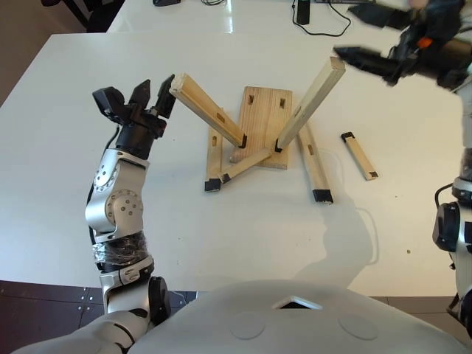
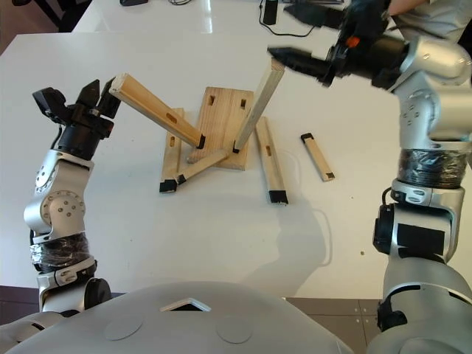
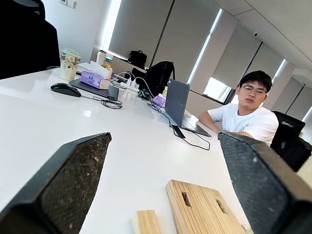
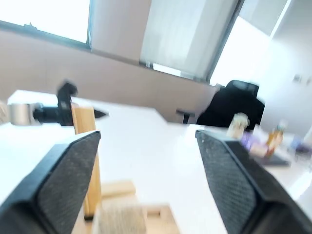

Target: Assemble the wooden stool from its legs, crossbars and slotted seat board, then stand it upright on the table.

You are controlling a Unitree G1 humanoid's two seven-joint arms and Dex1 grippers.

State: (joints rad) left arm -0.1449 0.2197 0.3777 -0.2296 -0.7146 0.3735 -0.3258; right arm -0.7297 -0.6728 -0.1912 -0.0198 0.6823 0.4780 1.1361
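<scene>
The slotted seat board [image 1: 265, 110] lies flat on the white table. Two legs stick up from it at a slant: the left leg [image 1: 210, 110] leans toward my left gripper [image 1: 156, 92], and the right leg [image 1: 311, 103] leans toward my right gripper [image 1: 358, 33]. My left gripper is open, and one of its fingers [image 1: 168, 90] sits right beside the left leg's top end. My right gripper hangs open just above and behind the right leg's top end [image 2: 274, 68]. Nothing is between either gripper's fingers. The left wrist view looks past the open fingers [image 3: 73, 180] to the seat board [image 3: 204, 209].
Two loose legs [image 1: 214, 158] [image 1: 316, 166] lie flat on either side of the board. A crossbar [image 1: 247, 161] rests against its front edge, and a short crossbar [image 1: 360, 155] lies to the right. A mouse [image 3: 65, 89], a laptop [image 3: 178, 105] and cables sit on the far table.
</scene>
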